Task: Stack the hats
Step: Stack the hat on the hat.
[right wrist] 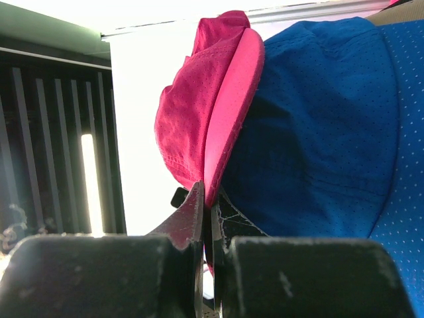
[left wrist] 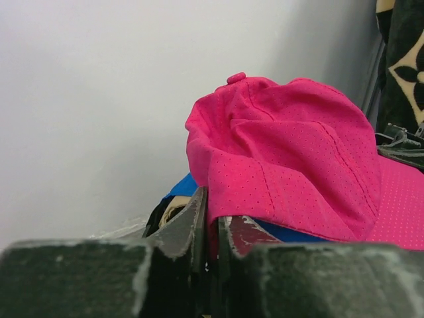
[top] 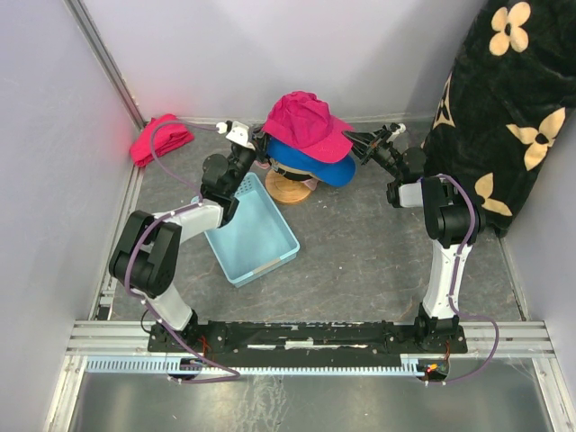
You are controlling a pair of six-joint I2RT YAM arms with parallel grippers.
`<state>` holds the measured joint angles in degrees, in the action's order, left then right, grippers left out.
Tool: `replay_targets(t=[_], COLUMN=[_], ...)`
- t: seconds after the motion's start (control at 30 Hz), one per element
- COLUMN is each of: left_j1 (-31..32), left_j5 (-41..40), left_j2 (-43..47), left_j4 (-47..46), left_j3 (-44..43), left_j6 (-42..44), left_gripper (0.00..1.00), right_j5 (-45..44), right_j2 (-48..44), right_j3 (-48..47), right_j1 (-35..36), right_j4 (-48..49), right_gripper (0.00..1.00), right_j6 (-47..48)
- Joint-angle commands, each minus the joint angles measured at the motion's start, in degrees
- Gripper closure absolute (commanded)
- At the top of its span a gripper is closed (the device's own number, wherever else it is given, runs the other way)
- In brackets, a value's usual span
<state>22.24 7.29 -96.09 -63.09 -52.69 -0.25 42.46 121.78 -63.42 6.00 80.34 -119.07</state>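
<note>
My left jaws clamp the back edge of the magenta cap [top: 306, 124], right jaws its brim; it rests on the blue cap [top: 333, 171]. Next, I reckon: settle it squarely, then release.

My left arm [top: 180, 218] and right arm [top: 443, 270] are white links with bulky black joints, a purple cable [top: 155, 144] looping along each. My end effector fingers [left wrist: 189, 225] are dark, their edges chipped and scuffed pale grey.

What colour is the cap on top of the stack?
The top cap is magenta, sitting over a blue cap. It shows best in the top external view.
</note>
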Motion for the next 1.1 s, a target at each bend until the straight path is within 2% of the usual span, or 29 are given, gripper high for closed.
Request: replay_targets(t=[0.0, 0.1, 0.37, 0.83, 1.07], left_j1=[-0.5, -0.5, -0.4, 1.2, 3.3], left_j5=[1.2, -0.2, -8.5, -5.3, -7.1], left_j2=[-0.7, -0.2, 3.1, 7.1, 7.7], left_j4=[-1.8, -0.7, -1.4, -0.1, 2.7], left_j3=[-2.5, -2.5, 1.2, 5.0, 5.9], left_j6=[-1.5, -0.2, 3.7, 3.5, 5.4], left_gripper=[0.89, 0.97, 0.97, 0.97, 0.97], right_j5=[2.5, 2.4, 2.6, 2.9, 3.2], right_j2=[-1.3, -1.3, -1.2, -1.3, -0.5], right_j3=[-1.6, -1.6, -0.5, 4.3, 6.0], right_j1=[0.2, 0.2, -0.1, -2.1, -2.5], right_j4=[2.5, 2.5, 2.5, 2.5, 2.5], right_gripper=[0.94, 0.94, 0.94, 0.94, 0.94], right_j6=[1.9, 1.9, 2.0, 3.9, 5.2])
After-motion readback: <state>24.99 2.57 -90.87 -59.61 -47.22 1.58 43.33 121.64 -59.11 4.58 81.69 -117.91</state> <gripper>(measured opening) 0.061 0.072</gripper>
